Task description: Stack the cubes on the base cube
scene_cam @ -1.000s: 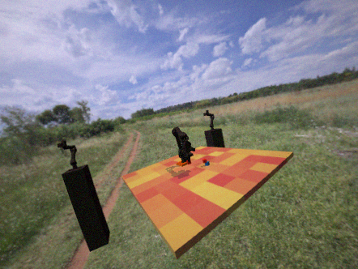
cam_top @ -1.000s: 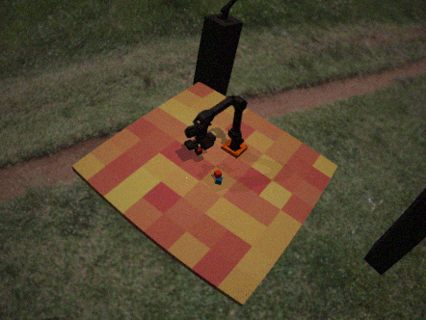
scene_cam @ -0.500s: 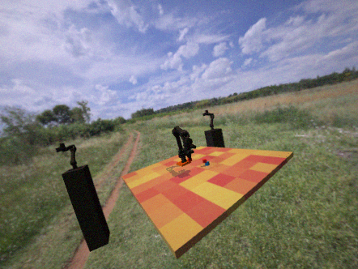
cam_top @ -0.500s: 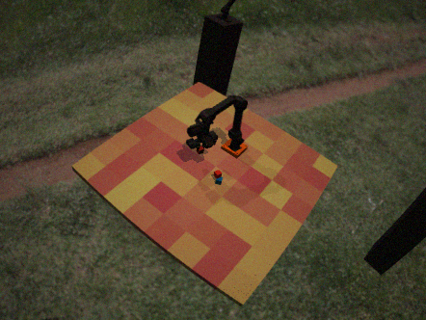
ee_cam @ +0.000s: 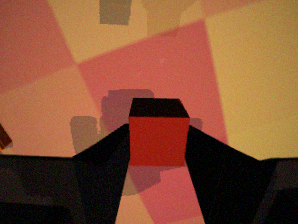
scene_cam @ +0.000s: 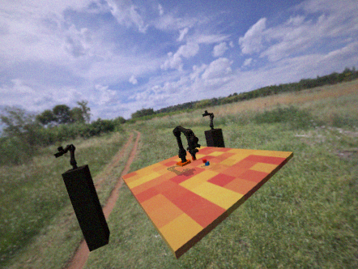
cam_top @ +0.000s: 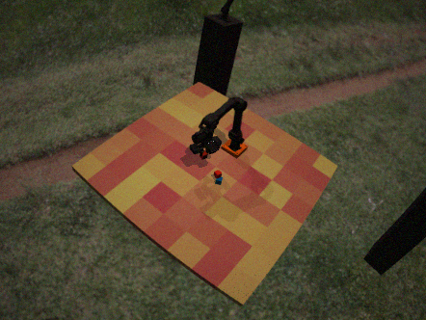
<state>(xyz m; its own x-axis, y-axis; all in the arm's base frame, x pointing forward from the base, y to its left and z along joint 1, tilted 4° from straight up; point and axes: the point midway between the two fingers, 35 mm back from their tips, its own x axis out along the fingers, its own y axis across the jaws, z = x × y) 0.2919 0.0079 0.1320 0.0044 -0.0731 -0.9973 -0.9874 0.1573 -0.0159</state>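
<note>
Wrist view shows the most, read from left to right: the left finger (ee_cam: 102, 165) rises as a dark wedge from the bottom edge, its inner face pressed flat to the left side of a red cube (ee_cam: 158, 140); the right finger (ee_cam: 215, 165) mirrors it on the other side. So the gripper (ee_cam: 158, 150) is clenched on this cube, which sits squarely between the fingertips, its top edge level. A grip on opposite flat faces, centred like this, looks chosen to keep the cube from twisting when it is set down. The cube's shadow falls on the checkered platform (ee_cam: 250, 60) apart from the cube itself, which suggests it is lifted free of the surface, though how high cannot be told. In the top view, again from left to right, the gripper (cam_top: 204, 153) with its red cube (cam_top: 203, 154) hangs to the left of the arm's orange base plate (cam_top: 226, 150); ahead of the tool, toward the middle of the platform (cam_top: 120, 193), stands the blue base cube (cam_top: 219, 180) with a second red cube (cam_top: 217, 173) already on top of it. Whether that one caps a corner properly is too small to judge. By my reading, the first placement is done and the carried cube must go to the diagonally opposite corner, leaving a slight gap from its neighbour and not nudging the base.
</note>
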